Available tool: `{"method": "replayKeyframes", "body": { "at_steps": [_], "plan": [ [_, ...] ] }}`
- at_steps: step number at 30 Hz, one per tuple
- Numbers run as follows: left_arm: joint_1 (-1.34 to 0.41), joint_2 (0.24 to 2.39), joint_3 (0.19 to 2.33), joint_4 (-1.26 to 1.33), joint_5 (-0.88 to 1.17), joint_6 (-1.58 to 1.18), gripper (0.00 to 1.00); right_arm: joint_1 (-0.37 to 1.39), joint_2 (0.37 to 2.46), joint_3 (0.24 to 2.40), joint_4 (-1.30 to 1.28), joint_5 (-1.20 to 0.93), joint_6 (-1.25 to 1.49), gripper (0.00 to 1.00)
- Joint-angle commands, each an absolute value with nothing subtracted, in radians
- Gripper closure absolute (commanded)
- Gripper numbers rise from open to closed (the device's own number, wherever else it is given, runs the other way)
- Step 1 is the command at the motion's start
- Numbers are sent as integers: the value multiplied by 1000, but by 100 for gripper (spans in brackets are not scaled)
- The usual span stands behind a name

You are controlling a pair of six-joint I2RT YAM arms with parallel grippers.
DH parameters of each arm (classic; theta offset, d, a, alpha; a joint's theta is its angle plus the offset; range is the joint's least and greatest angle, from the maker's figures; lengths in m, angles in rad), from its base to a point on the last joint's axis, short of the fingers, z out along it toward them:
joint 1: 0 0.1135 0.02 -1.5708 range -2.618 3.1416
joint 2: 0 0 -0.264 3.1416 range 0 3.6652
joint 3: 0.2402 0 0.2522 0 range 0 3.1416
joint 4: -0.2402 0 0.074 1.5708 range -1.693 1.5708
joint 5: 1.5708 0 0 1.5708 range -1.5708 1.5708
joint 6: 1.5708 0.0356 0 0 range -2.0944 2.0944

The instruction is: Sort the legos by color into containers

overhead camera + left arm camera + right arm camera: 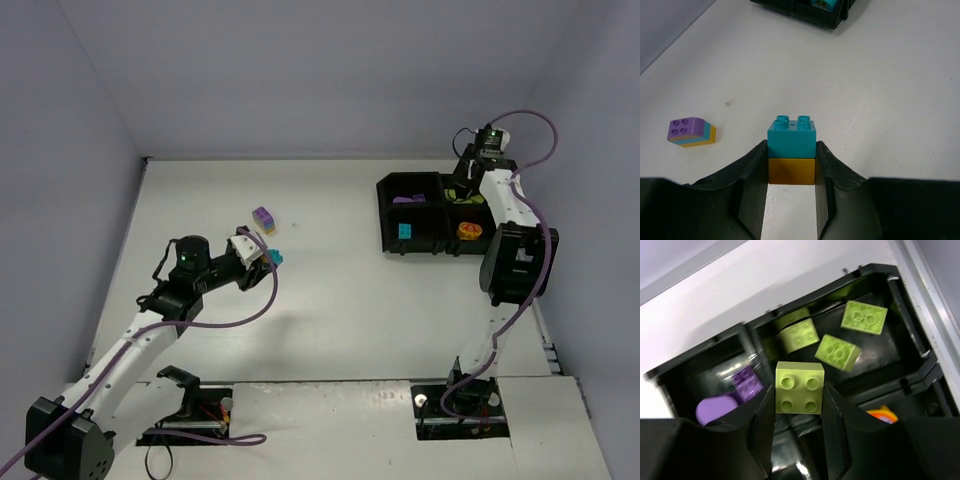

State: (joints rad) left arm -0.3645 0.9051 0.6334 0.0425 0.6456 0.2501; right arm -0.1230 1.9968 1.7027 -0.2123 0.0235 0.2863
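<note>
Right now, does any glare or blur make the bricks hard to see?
Right wrist view: the glossy black tray mirrors the lime bricks, with pale glare on its floor. Left wrist view: sharp, the cyan-and-orange stack crisp. Top view: even light, soft shadow under the left arm.

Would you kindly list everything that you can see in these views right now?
tray: one, black, four compartments, far right of the table.
lime bricks: three, green, loose in the far-right compartment.
purple pieces: two, one rounded, far-left compartment.
cyan brick: one, near-left compartment.
orange piece: one, near-right compartment.
three-colour stack: one, purple over cyan over orange, on the table apart from the tray.
cyan-on-orange stack: one, gripped above the table.
held lime brick: one, green, over the tray.
left pincer: black, shut on the cyan-on-orange stack.
right pincer: black, shut on the held lime brick.
</note>
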Motion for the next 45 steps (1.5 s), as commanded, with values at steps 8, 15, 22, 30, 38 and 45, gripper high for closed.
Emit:
{"method": "replayKeyframes", "body": {
  "at_steps": [8, 15, 22, 30, 38, 45],
  "plan": [
    [-367, 900, 660, 115, 679, 247, 98, -150, 2057, 1867, -186, 9, 275, 36],
    [-371, 876, 696, 120, 712, 256, 98, -124, 1895, 1764, -186, -253, 298, 34],
    [-370, 882, 782, 45, 709, 311, 98, 99, 1665, 1619, -161, -683, 308, 32],
    [-371, 891, 805, 26, 718, 322, 98, 402, 1528, 1413, -5, -811, 449, 30],
    [-374, 902, 830, 2, 719, 342, 98, 590, 1520, 1333, 152, -781, 545, 31],
    [-373, 888, 831, -52, 716, 351, 98, 672, 1554, 1328, 193, -756, 574, 32]
  ]
}}
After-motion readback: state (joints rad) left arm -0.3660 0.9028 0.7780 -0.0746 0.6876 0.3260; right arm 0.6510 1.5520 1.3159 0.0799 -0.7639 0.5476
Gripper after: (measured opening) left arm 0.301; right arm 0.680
